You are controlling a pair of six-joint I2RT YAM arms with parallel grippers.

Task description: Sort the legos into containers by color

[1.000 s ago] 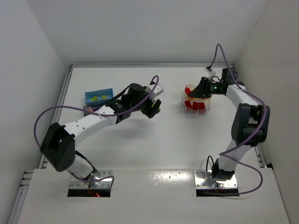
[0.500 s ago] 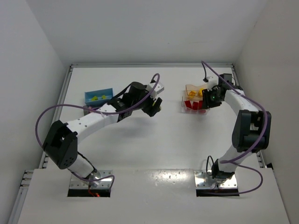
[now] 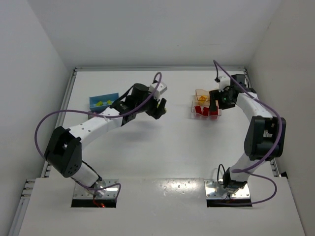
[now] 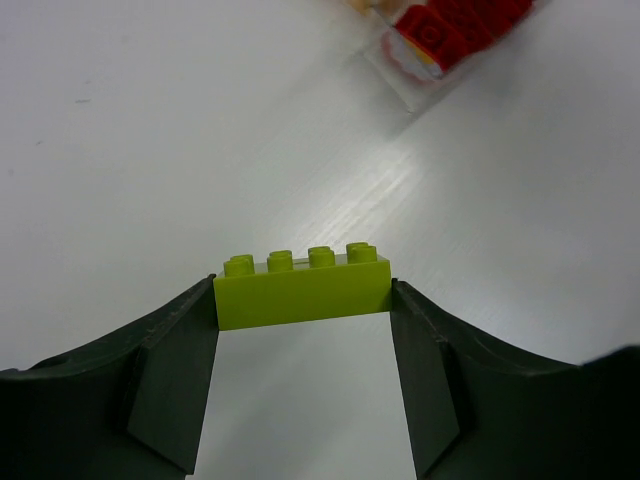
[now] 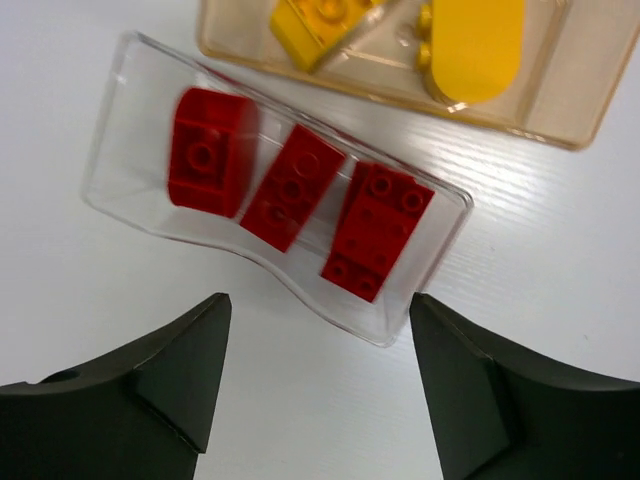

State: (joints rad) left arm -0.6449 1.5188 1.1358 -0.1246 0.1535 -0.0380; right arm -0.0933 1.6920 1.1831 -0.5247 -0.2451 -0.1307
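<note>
I keep the left gripper (image 3: 159, 109) clenched on the lime green lego (image 4: 302, 293) mid-table, bound, I judge, for the blue container (image 3: 104, 101) far left, while the right gripper (image 5: 318, 330) hangs spread and empty over the clear container (image 5: 110, 170) of red legos (image 5: 290, 187).

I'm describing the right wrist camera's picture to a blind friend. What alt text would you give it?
Three red blocks lie side by side in a clear tub on a white table. Behind it, an amber-tinted tub holds yellow blocks; the right arm's dark jaws stand open and empty in the foreground.
</note>
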